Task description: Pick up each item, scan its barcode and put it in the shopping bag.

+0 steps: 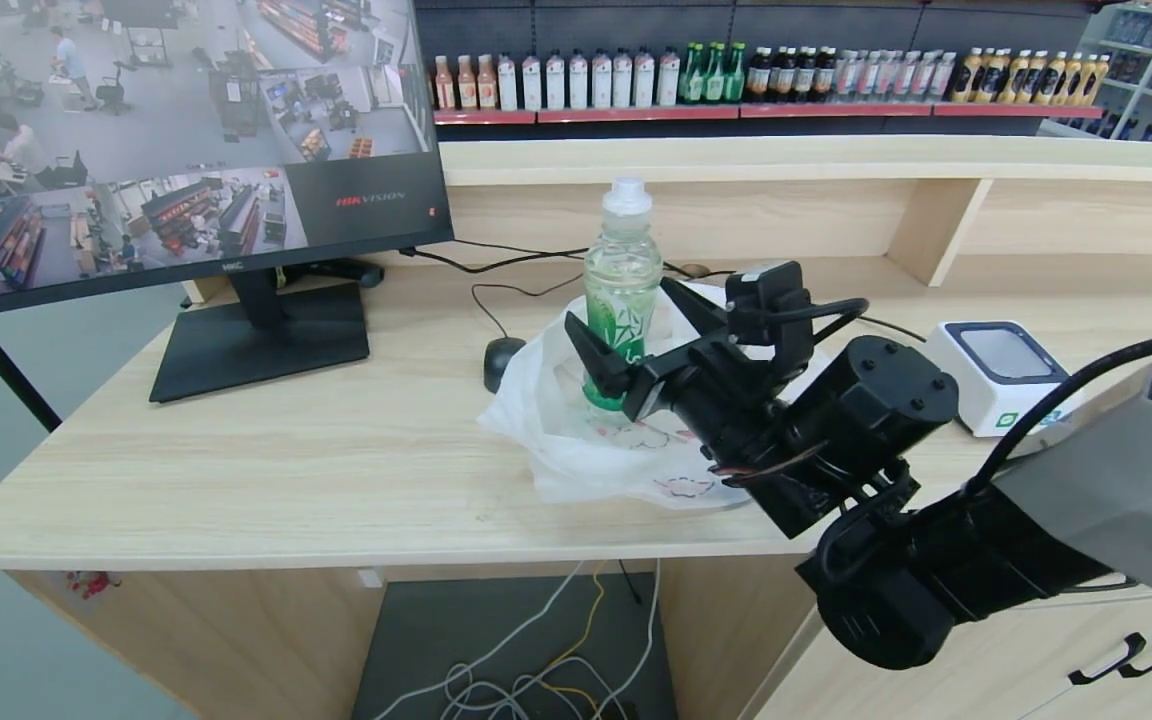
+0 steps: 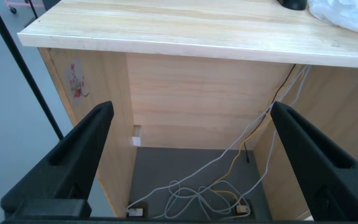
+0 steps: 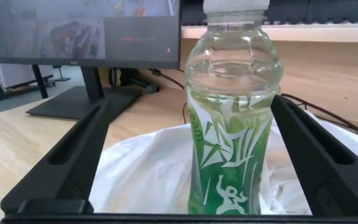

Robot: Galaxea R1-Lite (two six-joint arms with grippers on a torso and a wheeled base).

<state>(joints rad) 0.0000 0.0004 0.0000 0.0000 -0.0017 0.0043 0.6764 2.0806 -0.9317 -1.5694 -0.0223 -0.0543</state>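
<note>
Your right claw (image 1: 616,305) is spread wide with the bottle (image 1: 622,290) between its two fingers; in the right wrist view there is a gap on each side, so the fingers are not touching it. The bottle stands upright, cap on top, on the crumpled white bag (image 1: 576,440) near the middle of the counter (image 1: 286,460). You cannot tell whether its base sits inside the bag or just on top of the folds. The scanner (image 1: 1001,375) is to the right of the bag, apart from it. A mouse (image 1: 502,362) lies just left of the bag, and the monitor (image 1: 186,140) stands at the far left. Your left claw (image 2: 191,107) is also open and holds nothing; it hangs low in front of the counter's near edge, facing the cables (image 2: 216,186) underneath.
</note>
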